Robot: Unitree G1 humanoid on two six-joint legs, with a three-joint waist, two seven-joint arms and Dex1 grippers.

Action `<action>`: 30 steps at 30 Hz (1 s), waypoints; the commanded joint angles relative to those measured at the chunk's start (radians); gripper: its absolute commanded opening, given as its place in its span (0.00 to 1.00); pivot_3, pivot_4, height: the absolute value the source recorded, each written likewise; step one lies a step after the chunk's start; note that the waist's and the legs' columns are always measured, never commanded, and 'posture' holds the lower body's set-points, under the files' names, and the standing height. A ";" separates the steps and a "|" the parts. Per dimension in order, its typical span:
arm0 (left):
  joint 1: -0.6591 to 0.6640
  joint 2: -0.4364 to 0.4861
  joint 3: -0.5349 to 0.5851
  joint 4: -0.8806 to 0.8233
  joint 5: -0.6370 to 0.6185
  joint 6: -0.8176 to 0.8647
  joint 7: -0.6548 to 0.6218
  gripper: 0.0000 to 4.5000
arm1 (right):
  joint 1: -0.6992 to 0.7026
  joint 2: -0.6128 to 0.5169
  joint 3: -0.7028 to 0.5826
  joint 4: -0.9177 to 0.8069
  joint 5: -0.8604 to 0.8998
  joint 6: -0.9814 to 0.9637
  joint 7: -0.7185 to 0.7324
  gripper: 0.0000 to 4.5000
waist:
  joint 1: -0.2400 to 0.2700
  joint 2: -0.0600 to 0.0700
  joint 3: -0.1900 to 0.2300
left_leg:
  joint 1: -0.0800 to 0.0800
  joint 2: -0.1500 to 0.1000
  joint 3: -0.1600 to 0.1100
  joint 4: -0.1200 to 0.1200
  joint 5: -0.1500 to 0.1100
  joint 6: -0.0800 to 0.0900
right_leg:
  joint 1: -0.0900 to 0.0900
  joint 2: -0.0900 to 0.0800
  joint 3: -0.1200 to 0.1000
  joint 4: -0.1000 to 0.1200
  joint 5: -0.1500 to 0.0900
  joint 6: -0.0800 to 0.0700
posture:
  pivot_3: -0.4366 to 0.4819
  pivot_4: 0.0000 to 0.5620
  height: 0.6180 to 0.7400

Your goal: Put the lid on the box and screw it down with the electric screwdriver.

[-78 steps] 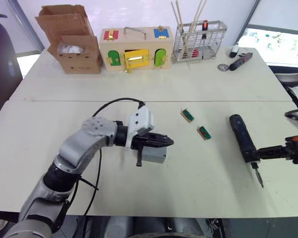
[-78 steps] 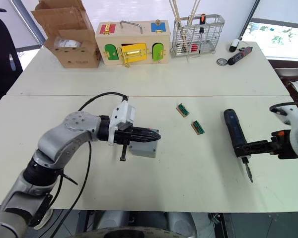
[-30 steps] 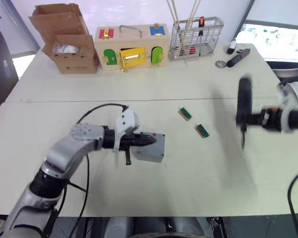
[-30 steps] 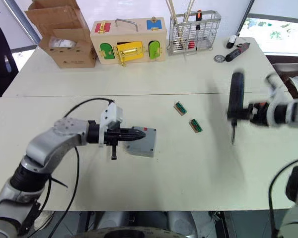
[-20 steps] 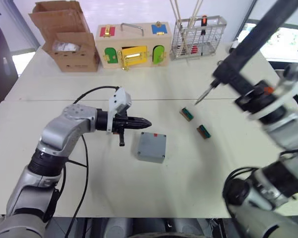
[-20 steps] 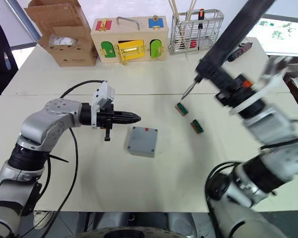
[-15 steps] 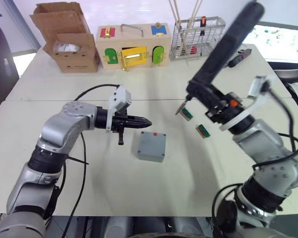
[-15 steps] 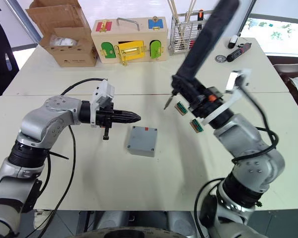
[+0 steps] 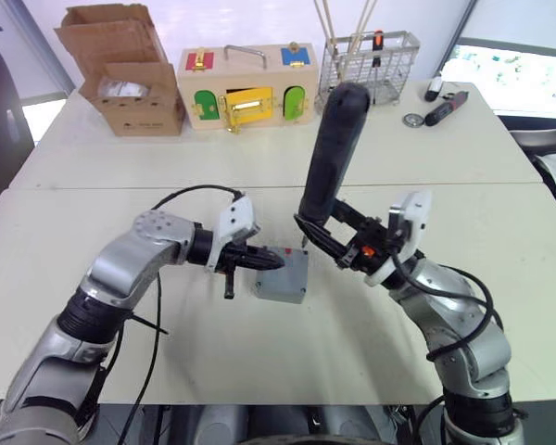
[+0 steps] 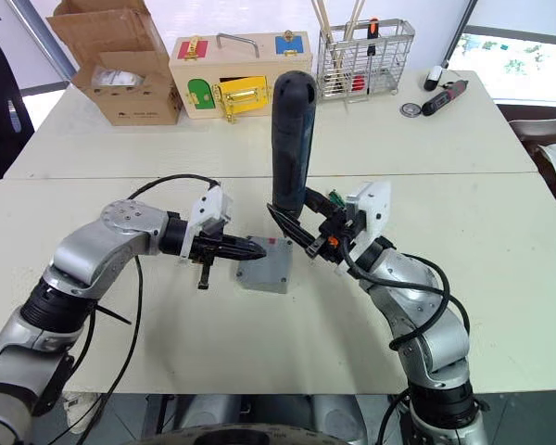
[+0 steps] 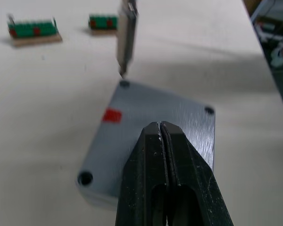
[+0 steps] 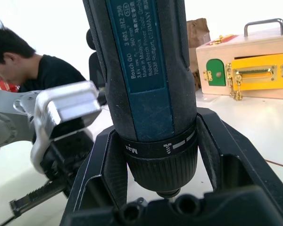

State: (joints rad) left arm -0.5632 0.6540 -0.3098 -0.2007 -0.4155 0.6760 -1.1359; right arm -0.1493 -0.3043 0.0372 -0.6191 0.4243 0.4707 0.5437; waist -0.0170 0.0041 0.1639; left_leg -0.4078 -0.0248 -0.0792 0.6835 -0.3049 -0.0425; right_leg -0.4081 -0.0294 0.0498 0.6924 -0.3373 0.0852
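The grey box (image 9: 280, 287) sits mid-table with the lid (image 11: 179, 113) on top of it; a small red mark (image 11: 112, 115) shows on the top. My left gripper (image 9: 272, 263) is shut with nothing in it, its tips (image 11: 160, 128) over the middle of the lid. My right gripper (image 9: 326, 232) is shut on the electric screwdriver (image 9: 332, 153), which stands almost upright. The screwdriver's metal bit (image 11: 125, 42) points down into the lid's far corner screw hole (image 11: 124, 84). The tool's dark blue body (image 12: 148, 80) sits between the right fingers (image 12: 104, 165).
Two small green parts (image 11: 35, 32) lie just beyond the box. Along the far edge stand a cardboard box (image 9: 130, 69), a wooden box with coloured doors (image 9: 250, 88), a wire basket (image 9: 371, 65) and a small black-and-red tool (image 9: 448, 108). A person (image 12: 23, 56) sits past the table.
My right arm has swung the screwdriver left and tipped it upright, bringing its bit down to the lid's corner. My left gripper has shifted a little and come lower over the lid.
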 commanded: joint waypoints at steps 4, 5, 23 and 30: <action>0.011 0.005 0.002 -0.013 0.019 -0.024 -0.010 0.00 | 0.013 -0.013 0.003 -0.012 0.001 -0.064 0.011 0.39 | 0.000 0.000 0.000 | 0.000 0.000 0.000 0.000 0.000 0.000 | 0.000 0.000 0.000 0.000 0.000 0.000 | 0.48 0.27 1.00; 0.015 0.007 0.003 -0.014 0.019 -0.025 -0.011 0.00 | 0.016 -0.016 0.002 -0.007 -0.001 -0.070 0.011 0.39 | 0.000 0.000 0.000 | 0.000 0.000 0.000 0.000 0.000 0.000 | 0.000 0.000 0.000 0.000 0.000 0.000 | 0.48 0.27 1.00; 0.047 0.014 -0.059 0.052 0.138 -0.165 -0.014 0.00 | 0.034 -0.087 0.119 0.111 -0.101 -0.041 0.013 0.39 | 0.000 -0.003 -0.004 | 0.007 0.000 0.000 -0.001 -0.002 0.004 | 0.008 0.000 0.000 0.000 0.000 0.000 | 0.48 0.27 1.00; 0.076 -0.002 -0.075 0.087 0.168 -0.199 -0.010 0.00 | 0.053 -0.079 0.110 0.136 -0.089 0.020 -0.022 0.39 | 0.004 -0.006 -0.016 | 0.038 0.001 -0.003 -0.008 -0.006 0.011 | 0.041 0.001 -0.002 -0.012 -0.001 0.000 | 0.48 0.27 1.00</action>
State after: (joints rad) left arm -0.5148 0.6441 -0.3525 -0.1471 -0.2913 0.4549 -1.1490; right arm -0.1408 -0.3782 0.1345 -0.5337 0.3369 0.4359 0.5261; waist -0.0133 -0.0022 0.1484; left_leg -0.3698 -0.0243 -0.0820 0.6757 -0.3111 -0.0319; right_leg -0.3668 -0.0288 0.0482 0.6804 -0.3387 0.0852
